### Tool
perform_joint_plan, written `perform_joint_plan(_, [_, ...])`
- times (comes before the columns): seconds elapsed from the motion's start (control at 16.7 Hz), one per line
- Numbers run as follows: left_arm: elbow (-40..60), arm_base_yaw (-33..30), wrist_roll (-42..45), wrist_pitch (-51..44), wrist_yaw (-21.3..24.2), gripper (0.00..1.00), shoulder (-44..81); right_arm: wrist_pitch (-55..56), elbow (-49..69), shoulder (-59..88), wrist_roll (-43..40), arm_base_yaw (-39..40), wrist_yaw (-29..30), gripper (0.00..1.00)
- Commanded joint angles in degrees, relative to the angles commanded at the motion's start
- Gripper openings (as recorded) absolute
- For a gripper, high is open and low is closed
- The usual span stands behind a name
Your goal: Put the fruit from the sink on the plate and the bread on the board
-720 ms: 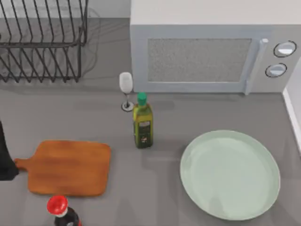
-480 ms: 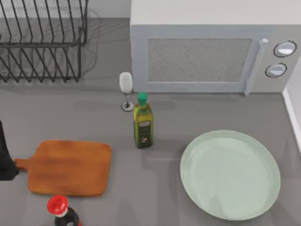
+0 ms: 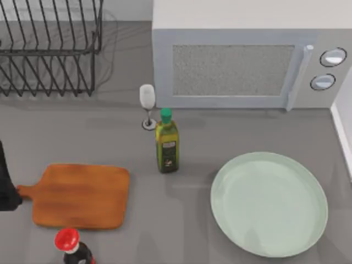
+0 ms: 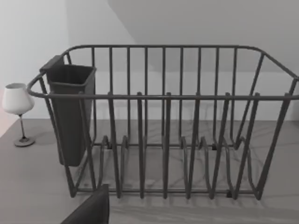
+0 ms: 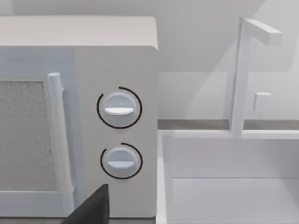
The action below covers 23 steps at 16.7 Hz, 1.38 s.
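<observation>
The orange-brown board (image 3: 82,195) lies flat at the front left of the counter, its handle stub toward the left edge. At the front right rests the pale mint-green plate (image 3: 269,203), with nothing on it. The white sink (image 5: 229,186) stands beside the microwave in the right wrist view; the part of its basin in view holds nothing. The fruit and the bread are out of view. A dark part of my left arm (image 3: 4,187) sits at the left edge by the board's handle. A dark edge of my left gripper (image 4: 88,210) faces the dish rack. My right gripper (image 5: 88,207) faces the microwave's knobs.
A microwave (image 3: 236,66) fills the back right. A wire dish rack (image 3: 49,49) with a dark cutlery cup (image 4: 70,112) stands back left. A wine glass (image 3: 147,104) and an olive oil bottle (image 3: 166,143) stand mid-counter. A red-capped bottle (image 3: 69,242) stands in front of the board. A faucet (image 5: 240,74) rises behind the sink.
</observation>
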Motion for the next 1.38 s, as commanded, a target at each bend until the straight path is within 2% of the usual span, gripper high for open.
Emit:
perform_joint_plan(0.84, [0.0, 0.0, 0.0, 0.0, 0.0, 1.00, 0.0, -1.2, 1.7, 1.8, -0.3, -0.3, 0.0, 1.00])
perform_joint_plan(1.08, [0.0, 0.0, 0.0, 0.0, 0.0, 1.00, 0.0, -7.7, 11.1, 12.6, -2.1, -2.2, 0.0, 1.00])
perform_joint_plan(1.38, [0.0, 0.0, 0.0, 0.0, 0.0, 1.00, 0.0, -20.7, 30.0, 38.9, -5.5, -5.8, 0.1, 1.00])
